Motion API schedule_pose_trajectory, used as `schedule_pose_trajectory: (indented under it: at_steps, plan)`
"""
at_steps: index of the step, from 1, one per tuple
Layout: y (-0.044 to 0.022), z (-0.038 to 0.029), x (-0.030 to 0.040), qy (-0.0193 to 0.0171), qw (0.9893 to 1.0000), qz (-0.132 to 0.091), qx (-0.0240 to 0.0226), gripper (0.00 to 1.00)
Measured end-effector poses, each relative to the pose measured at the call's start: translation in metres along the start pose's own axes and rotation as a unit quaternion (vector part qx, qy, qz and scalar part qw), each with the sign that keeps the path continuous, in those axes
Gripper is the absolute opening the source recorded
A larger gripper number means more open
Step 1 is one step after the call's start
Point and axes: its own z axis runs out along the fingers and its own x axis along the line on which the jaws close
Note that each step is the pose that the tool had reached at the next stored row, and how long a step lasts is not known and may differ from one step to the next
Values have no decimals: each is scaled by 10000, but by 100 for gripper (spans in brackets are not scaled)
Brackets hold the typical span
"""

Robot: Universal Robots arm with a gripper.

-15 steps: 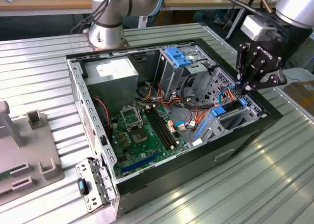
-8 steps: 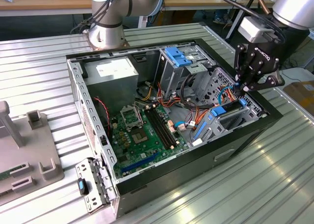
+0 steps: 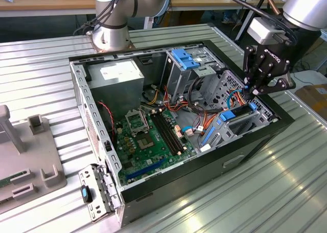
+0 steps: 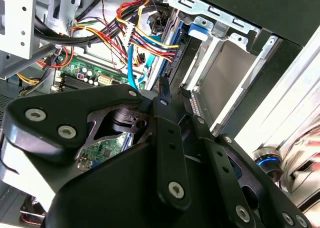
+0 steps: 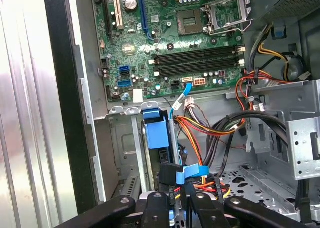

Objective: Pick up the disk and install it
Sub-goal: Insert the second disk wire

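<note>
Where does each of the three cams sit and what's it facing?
Exterior view: off the arm, above the table, looking down into the open computer case; shows the arm and gripper over the drive bays.
First wrist view: on the arm, looking past the gripper at the disk in its bay and the motherboard.
Second wrist view: on the arm, looking across the gripper toward the bays and cables.
Shared: both wrist views show the motherboard.
</note>
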Motion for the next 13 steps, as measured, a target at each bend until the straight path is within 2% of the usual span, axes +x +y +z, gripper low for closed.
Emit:
schedule_pose_trajectory:
  at_steps: [7,9,10,11,13]
  plan:
    - [0,0,0,0,10000,-1,0,24]
    - [-24,2,-3,-1,10000,-1,-1,24]
    - [-84,1,-13,0,10000,-1,-2,24]
    - [-229,2,-37,2,10000,-1,-8,24]
    - [-329,3,-53,2,10000,-1,-11,24]
